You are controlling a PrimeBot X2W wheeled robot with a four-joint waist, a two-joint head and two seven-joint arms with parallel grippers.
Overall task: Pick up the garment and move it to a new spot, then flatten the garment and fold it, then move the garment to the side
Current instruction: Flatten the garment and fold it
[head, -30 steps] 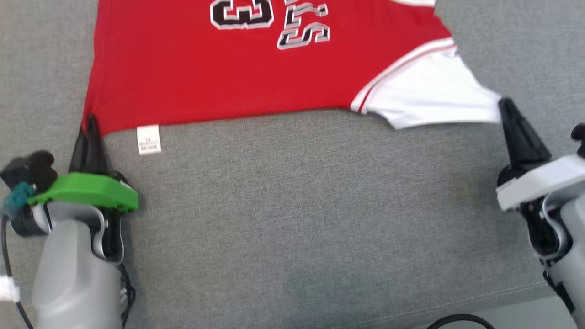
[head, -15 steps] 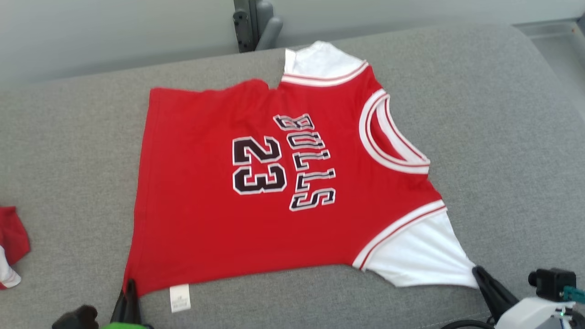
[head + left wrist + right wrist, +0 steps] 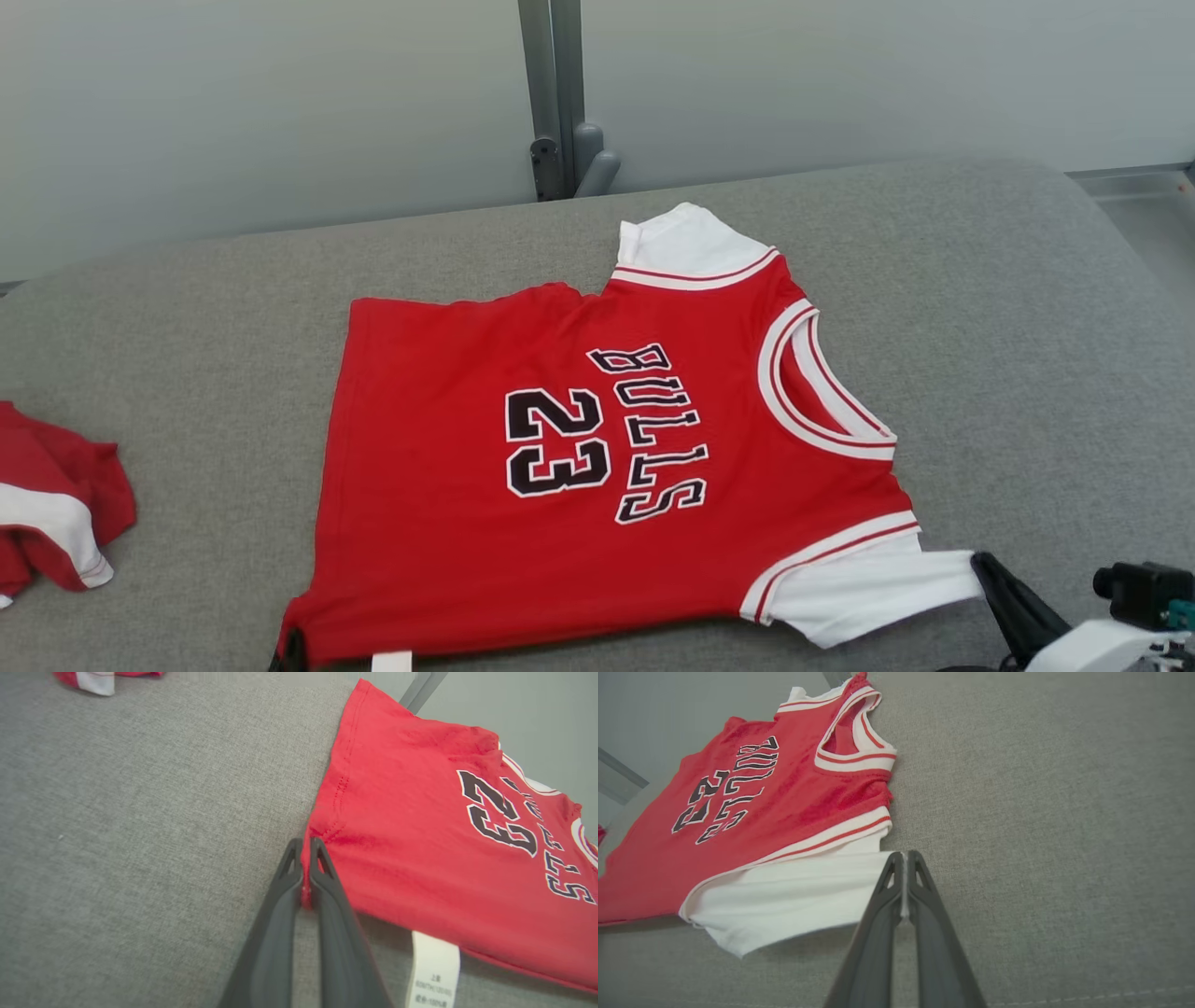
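jersey (image 3: 579, 485) spread, red cloth (image 3: 51, 509) left, post (image 3: 551, 93) behind

1. This looks like a plain test room or lab set-up rather than a lived-in home.
2. The bench (image 3: 1008, 308) is a broad padded slab with rounded corners, covered in grey woven cloth. A stitched seam (image 3: 1092, 997) runs along its edge at the lower right of the right wrist view.
3. A bare, pale grey-green wall (image 3: 261, 112) runs across the top of the head view.
4. At the upper middle, a grey metal post (image 3: 551, 84) with a bracket (image 3: 597, 173) stands against that wall.
5. A red jersey (image 3: 560, 532) lies spread at the middle of the bench. A second red-and-white garment (image 3: 56, 504) lies bunched at the left edge.
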